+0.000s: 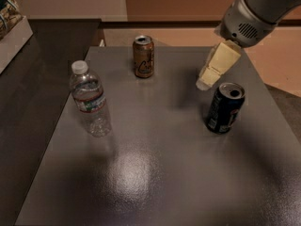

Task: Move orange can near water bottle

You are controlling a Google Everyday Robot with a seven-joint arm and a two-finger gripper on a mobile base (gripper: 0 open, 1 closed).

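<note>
The orange can (143, 56) stands upright at the far middle of the grey table (150, 173). The water bottle (90, 99), clear with a white cap and a red and blue label, stands upright at the left, nearer me than the can. My gripper (207, 81) hangs from the upper right on a grey arm, its cream fingers (217, 64) pointing down-left. It is above the table, right of the orange can and just above-left of the black can, holding nothing.
A black and dark-blue can (225, 108) stands upright at the right of the table. A dark counter (42, 46) lies to the left, with a white box (11, 32) at the far left edge. Tan floor lies beyond the table.
</note>
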